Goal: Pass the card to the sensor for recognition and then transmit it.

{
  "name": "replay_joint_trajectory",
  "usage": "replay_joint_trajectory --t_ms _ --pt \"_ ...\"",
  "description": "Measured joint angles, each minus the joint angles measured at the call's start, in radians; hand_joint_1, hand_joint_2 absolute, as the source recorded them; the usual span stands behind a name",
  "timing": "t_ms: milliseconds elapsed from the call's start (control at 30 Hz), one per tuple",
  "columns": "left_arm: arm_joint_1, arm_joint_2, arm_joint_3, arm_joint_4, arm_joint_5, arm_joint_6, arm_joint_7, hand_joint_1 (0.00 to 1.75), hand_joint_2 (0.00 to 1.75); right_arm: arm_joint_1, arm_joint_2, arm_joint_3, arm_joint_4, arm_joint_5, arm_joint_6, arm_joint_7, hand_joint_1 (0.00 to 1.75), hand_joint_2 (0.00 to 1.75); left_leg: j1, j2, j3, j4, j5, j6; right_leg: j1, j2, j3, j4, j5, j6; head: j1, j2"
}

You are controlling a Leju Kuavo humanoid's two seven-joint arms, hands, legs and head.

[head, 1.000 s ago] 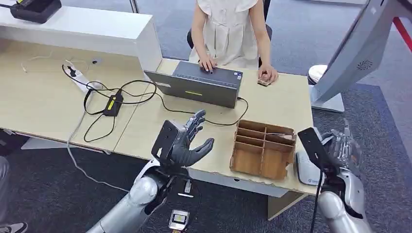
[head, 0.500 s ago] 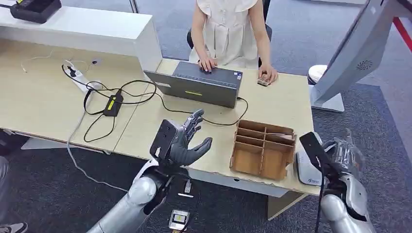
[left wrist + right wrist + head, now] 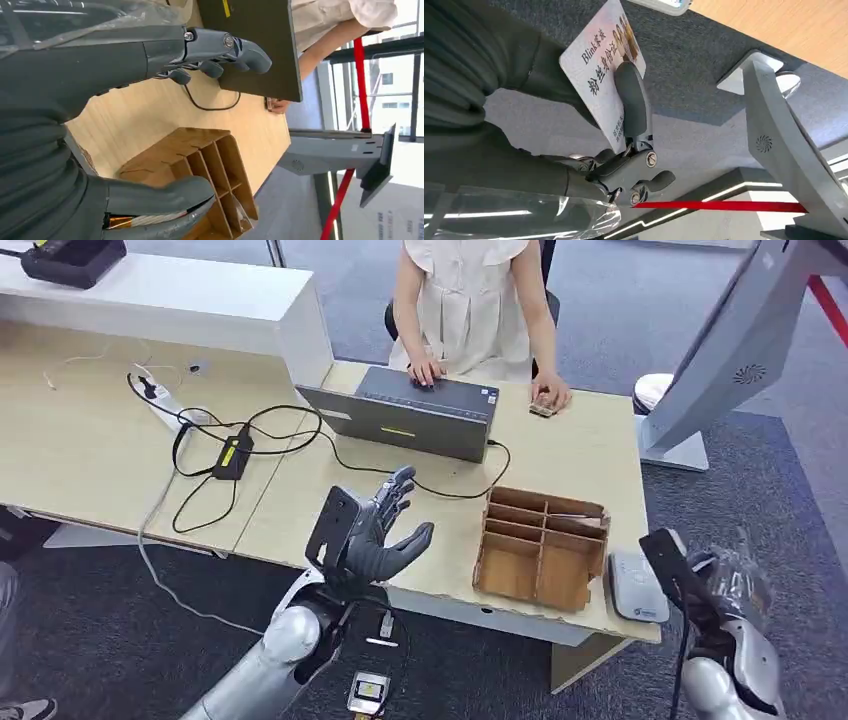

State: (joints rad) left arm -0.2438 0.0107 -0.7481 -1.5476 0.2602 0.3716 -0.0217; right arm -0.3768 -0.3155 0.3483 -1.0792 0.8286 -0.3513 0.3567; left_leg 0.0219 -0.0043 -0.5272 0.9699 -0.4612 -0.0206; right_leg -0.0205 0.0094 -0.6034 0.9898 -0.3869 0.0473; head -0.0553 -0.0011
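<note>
In the right wrist view my right hand (image 3: 624,150) pinches a white printed card (image 3: 594,70), with the index finger pressed on its face. From the head view that right hand (image 3: 730,590) hangs off the table's front right corner, just right of the small white-grey sensor (image 3: 633,587) lying on the table (image 3: 330,500). My left hand (image 3: 375,535) hovers open over the table's front edge, fingers spread and palm turned toward the wooden organizer (image 3: 540,545). It holds nothing in the left wrist view, where the left hand (image 3: 75,125) faces the organizer (image 3: 200,165).
A person (image 3: 470,300) sits across the table with a hand on a grey laptop (image 3: 410,415). Black cables and a power strip (image 3: 235,450) lie on the left part. A tall grey kiosk stand (image 3: 720,350) rises at the right, off the table.
My right hand has drawn right and down, off the sensor and past the table's corner, uncovering the sensor. The left hand barely moved and stayed open.
</note>
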Motion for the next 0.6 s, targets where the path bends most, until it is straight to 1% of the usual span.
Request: replay_joint_trajectory --t_ms 167,300,467,600 --pt "0.0 0.0 -0.001 0.0 0.003 -0.001 0.0 0.0 1.75 0.006 0.001 0.001 0.008 -0.007 0.003 -0.005 1.75 1.75 0.0 0.0 0.0 0.0 0.0 0.0 0.0 0.0 0.0 0.0 0.0 0.0 0.0 0.0" --pt "-0.001 -0.001 -0.001 0.0 0.009 -0.005 0.001 0.0 1.75 0.011 0.012 0.005 0.016 -0.014 0.011 -0.019 1.75 1.75 0.0 0.0 0.0 0.0 0.0 0.0 0.0 0.0 0.0 0.0 0.0 0.0 0.0 0.0" --pt "-0.003 -0.004 -0.003 0.0 0.013 -0.015 0.002 0.0 1.75 0.014 0.041 0.021 0.032 -0.023 0.012 -0.039 1.75 1.75 0.0 0.0 0.0 0.0 0.0 0.0 0.0 0.0 0.0 0.0 0.0 0.0 0.0 0.0" --pt "-0.007 -0.009 -0.004 0.0 0.017 -0.019 0.002 0.0 1.75 0.015 0.065 0.038 0.048 -0.028 0.013 -0.042 1.75 1.75 0.0 0.0 0.0 0.0 0.0 0.0 0.0 0.0 0.0 0.0 0.0 0.0 0.0 0.0"
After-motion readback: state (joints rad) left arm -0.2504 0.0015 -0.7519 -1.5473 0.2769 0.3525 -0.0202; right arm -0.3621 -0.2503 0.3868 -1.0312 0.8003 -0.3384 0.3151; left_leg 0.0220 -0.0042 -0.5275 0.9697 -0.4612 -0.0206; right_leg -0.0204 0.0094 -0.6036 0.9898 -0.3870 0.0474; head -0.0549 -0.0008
